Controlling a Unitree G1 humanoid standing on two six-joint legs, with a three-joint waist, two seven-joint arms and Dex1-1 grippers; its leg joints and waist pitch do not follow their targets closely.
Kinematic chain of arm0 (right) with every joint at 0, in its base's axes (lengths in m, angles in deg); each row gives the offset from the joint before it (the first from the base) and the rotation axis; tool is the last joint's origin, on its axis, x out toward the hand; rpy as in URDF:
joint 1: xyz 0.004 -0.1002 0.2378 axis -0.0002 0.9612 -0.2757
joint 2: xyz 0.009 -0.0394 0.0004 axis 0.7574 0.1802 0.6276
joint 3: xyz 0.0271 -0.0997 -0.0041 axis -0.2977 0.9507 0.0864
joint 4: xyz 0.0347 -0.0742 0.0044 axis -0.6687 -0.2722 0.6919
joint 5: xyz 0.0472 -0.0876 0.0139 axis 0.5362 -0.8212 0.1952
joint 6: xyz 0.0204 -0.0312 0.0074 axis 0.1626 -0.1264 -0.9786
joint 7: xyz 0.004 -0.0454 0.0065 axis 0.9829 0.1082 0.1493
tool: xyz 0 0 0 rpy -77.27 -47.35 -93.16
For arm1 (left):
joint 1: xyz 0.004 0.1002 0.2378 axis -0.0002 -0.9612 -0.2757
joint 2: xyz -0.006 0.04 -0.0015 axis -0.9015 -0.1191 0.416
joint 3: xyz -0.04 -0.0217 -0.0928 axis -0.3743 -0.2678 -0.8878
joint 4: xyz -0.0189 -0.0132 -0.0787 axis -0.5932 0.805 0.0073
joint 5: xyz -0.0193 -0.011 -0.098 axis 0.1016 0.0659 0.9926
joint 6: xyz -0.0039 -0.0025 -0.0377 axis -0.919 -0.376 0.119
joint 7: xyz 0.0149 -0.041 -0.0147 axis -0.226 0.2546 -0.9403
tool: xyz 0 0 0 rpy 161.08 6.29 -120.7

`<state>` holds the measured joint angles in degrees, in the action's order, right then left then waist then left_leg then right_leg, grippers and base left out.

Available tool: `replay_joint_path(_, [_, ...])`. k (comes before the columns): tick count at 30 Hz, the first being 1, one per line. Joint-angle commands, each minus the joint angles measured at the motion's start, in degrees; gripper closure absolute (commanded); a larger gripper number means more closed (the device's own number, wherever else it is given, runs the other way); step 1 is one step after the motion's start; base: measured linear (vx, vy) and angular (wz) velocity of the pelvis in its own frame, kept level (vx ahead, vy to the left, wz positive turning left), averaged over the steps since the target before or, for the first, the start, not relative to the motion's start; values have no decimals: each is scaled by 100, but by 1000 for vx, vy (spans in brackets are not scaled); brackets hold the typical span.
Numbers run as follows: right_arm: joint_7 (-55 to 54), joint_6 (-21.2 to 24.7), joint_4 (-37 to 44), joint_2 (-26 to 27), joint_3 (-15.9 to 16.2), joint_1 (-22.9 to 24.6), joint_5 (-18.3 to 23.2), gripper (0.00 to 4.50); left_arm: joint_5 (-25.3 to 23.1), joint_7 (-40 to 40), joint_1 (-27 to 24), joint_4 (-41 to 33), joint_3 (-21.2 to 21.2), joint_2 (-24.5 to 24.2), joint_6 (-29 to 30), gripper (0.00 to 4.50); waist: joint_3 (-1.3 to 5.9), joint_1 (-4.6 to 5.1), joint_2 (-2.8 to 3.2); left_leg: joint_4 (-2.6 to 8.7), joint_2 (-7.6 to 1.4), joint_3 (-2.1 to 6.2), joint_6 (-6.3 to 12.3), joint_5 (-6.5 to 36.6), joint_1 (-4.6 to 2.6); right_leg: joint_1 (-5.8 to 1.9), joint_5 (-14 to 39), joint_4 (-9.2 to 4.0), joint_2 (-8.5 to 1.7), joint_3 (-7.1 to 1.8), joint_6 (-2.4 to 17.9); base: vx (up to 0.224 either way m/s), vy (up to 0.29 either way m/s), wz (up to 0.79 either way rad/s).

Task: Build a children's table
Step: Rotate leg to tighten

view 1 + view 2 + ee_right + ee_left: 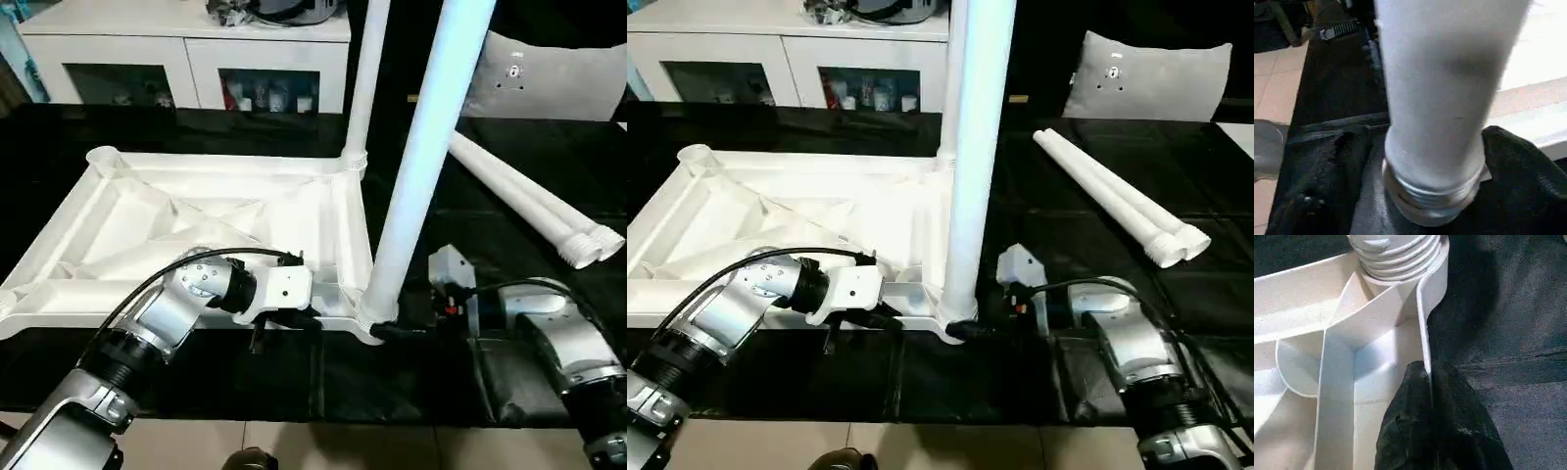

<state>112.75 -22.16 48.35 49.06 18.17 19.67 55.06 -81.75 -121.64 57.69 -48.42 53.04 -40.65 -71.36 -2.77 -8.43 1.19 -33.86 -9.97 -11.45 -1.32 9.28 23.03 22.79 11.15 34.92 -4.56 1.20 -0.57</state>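
Here, the likeliest failure is sitting at the near corner socket (367, 323) of the upturned table top (147, 225): the near leg (421, 157) is standing in that socket with its threads still showing, so by my judgement it is not fully home, and if it is turned crooked or let go too soon it could cross-thread or lean and topple.

Left of that socket, the left gripper (1425, 377) is pinching the top's thin side wall, its fingers all but closed with the wall between them; a slip there would let the top skid on the black cloth (411, 382) during twisting.

Behind the socket, a far leg (364, 78) is already standing upright in the rear corner.

Right at the socket, the right gripper (1432, 161) is straddling the near leg's base, a finger on either side; whether the pads are pressing or just off it I cannot tell.

Further right, two spare legs (534, 211) are lying on the cloth, side by side.
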Motion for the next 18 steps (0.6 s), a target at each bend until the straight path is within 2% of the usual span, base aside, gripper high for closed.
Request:
replay_joint_path(1, [106,-8,-47,38,51,-111,-25,95,-176,-239,-15,55,306,-36,-142,450,362,20,-87,424,-351,154,128,1511,-208,-148,1228,-389,-390,-152,1252,0,0,0])
replay_joint_path(4, [106,-18,-75,64,79,-130,-21,134,-170,-250,-20,71,303,-55,-165,450,373,10,-82,410,-348,151,166,1397,-206,-149,1062,-372,-386,-150,1277,0,0,0])
replay_joint_path(11, [133,-39,-109,96,118,-112,-41,180,-186,-261,-29,101,289,-72,-180,450,375,10,-80,404,-343,147,181,1393,-204,-153,1013,-367,-379,-145,1309,0,0,0])
replay_joint_path(18, [132,-48,-112,140,170,-32,-73,189,-197,-278,-48,122,288,-91,-176,450,366,19,-63,413,-343,153,149,1457,-204,-152,993,-367,-374,-144,1325,0,0,0])
